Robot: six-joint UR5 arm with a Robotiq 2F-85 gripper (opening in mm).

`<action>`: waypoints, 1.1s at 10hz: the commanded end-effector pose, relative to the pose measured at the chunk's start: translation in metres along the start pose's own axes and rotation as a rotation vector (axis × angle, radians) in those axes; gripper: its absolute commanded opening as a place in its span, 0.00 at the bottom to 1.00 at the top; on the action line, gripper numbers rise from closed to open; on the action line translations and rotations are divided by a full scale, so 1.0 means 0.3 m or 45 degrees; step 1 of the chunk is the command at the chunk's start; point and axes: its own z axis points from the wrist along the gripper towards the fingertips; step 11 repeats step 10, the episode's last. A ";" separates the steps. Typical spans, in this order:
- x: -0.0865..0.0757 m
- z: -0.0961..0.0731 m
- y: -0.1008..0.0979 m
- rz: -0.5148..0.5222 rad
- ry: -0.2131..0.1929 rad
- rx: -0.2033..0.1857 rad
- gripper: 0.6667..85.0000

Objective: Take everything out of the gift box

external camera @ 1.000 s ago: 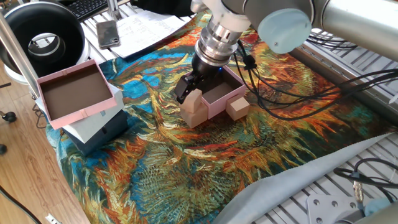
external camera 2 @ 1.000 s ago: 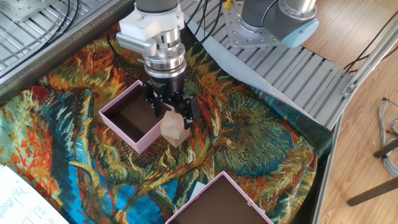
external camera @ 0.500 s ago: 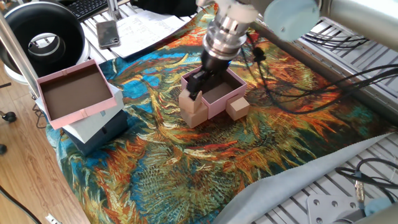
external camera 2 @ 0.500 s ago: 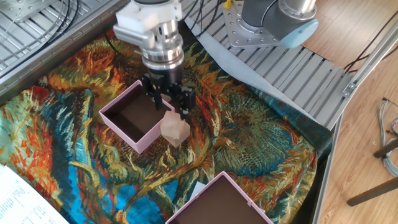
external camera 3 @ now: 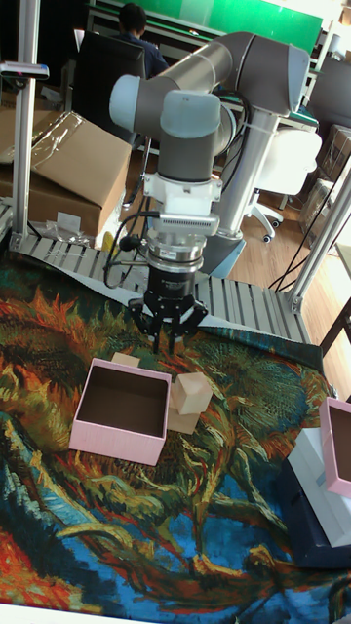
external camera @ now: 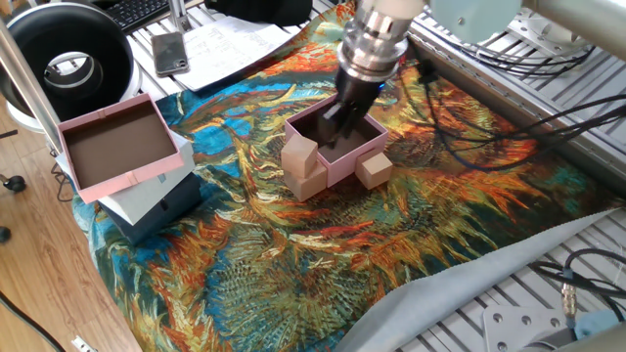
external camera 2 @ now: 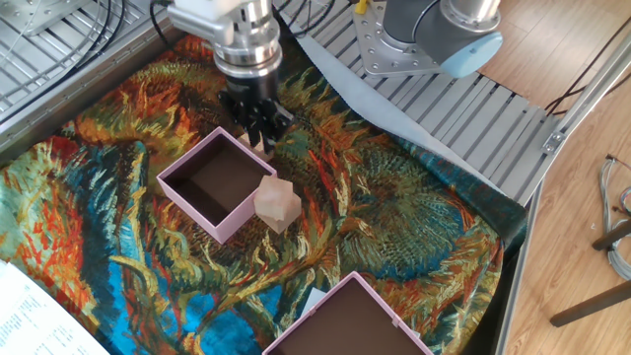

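Observation:
The pale-pink gift box (external camera: 344, 163) (external camera 2: 185, 195) (external camera 3: 115, 443) lies on the painted cloth, and its dark brown inside shows nothing. Against its outer wall a tan block (external camera: 299, 154) (external camera 2: 279, 202) (external camera 3: 193, 389) rests tilted on a second block (external camera: 311, 183) (external camera 3: 179, 421). A third block (external camera: 374, 170) (external camera 3: 125, 360) lies outside by another corner. My gripper (external camera: 339, 119) (external camera 2: 257, 126) (external camera 3: 169, 338) hangs nearly shut on the third block's side of the box. It holds nothing and stands apart from all the blocks.
A larger pink-rimmed brown tray (external camera: 112, 147) (external camera 2: 345, 320) sits on a white and dark blue box (external camera: 156, 205) at the cloth's edge. A phone (external camera: 169, 52), papers and a black round device (external camera: 68, 49) lie beyond. Cables (external camera: 469, 137) trail by the aluminium rails.
My gripper has closed, risen and moved toward the third block. The top block stays on the lower one.

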 end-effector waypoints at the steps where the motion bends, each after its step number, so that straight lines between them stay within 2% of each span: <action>1: 0.058 -0.019 -0.125 0.006 0.077 0.117 0.02; 2: 0.053 -0.018 -0.154 0.015 0.064 0.140 0.02; 3: 0.030 -0.016 -0.170 0.022 0.027 0.146 0.02; 5: -0.002 -0.006 -0.140 0.017 -0.007 0.085 0.02; 7: -0.004 -0.007 -0.154 -0.007 -0.001 0.092 0.02; 11: -0.002 -0.029 -0.174 -0.050 0.000 0.073 0.02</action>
